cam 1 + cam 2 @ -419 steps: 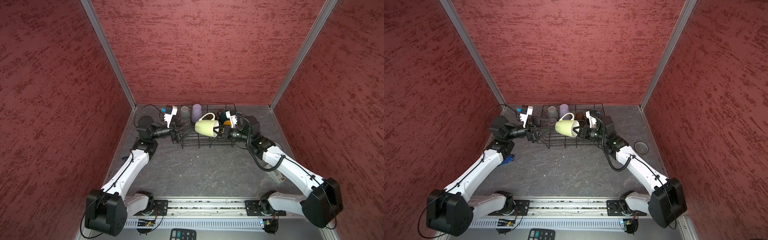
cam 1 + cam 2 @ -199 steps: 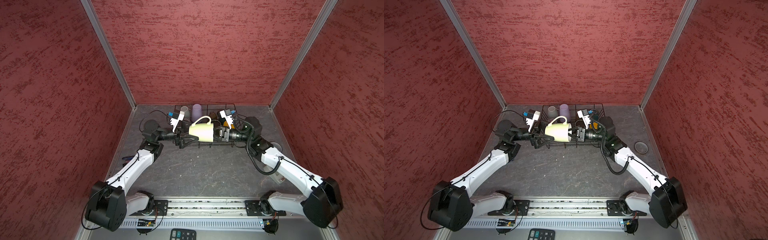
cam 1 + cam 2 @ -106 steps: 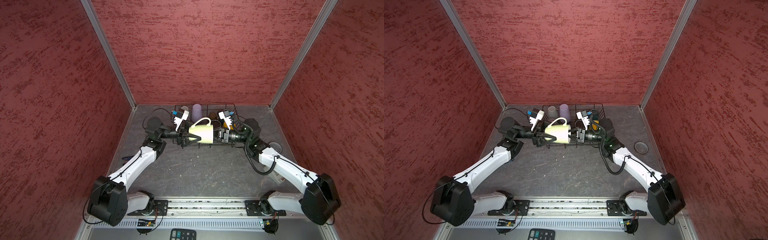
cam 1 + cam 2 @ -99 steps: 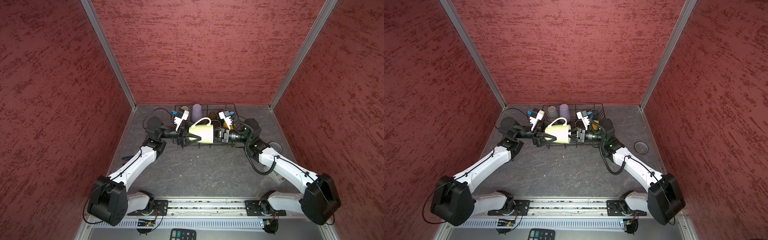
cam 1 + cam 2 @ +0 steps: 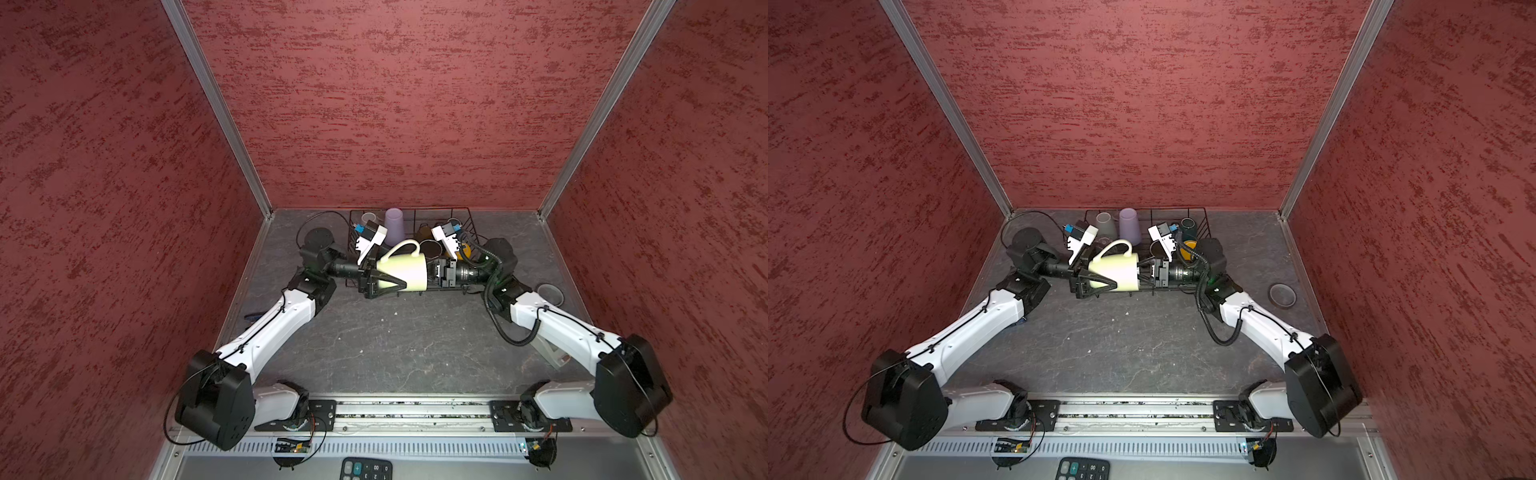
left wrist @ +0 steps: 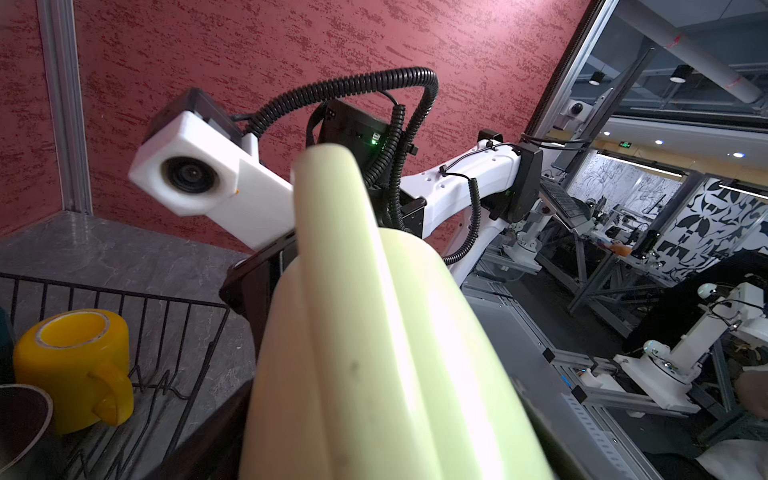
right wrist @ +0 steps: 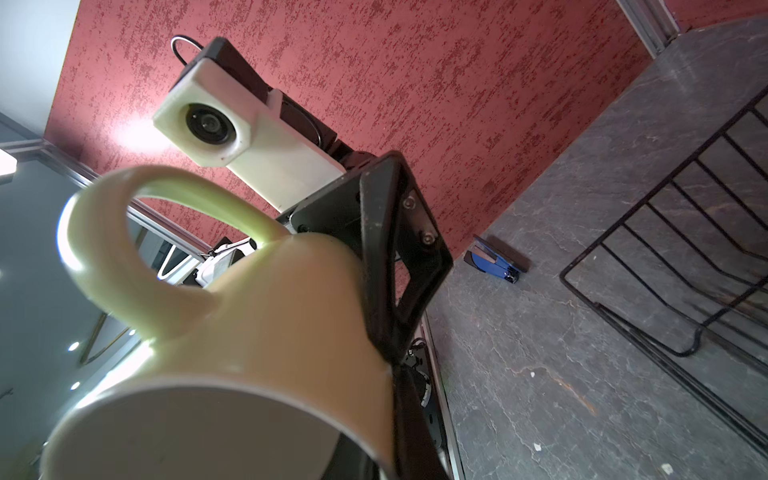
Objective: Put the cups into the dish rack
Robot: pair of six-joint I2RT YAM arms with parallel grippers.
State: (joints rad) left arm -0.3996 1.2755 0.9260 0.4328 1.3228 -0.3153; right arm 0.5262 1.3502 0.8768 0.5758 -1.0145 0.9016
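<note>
Over the rack's (image 5: 440, 210) front edge, held in the air: the green mug (image 5: 403, 270) lies on its side, handle up, mouth toward the right gripper (image 5: 430, 272), base toward the left gripper (image 5: 392, 272). Right fingers are pinched tight on the rim at the mouth. Left fingers stand wide, straddling the base end. The near finger (image 7: 374, 257) lies along the mug wall in the right wrist view, but can't tell whether they clamp. Rack sits mid back edge of the worktop (image 5: 395, 345). Inside it: lilac tumbler (image 5: 393, 222) and grey cup (image 5: 1105, 224) along the back, teal mug (image 5: 1188, 226) at the back right corner, yellow mug (image 6: 75, 365) upside down by the right side. Dark ring (image 5: 1282, 295) lies near the worktop's right edge, blue item (image 7: 496, 262) near its left edge.
</note>
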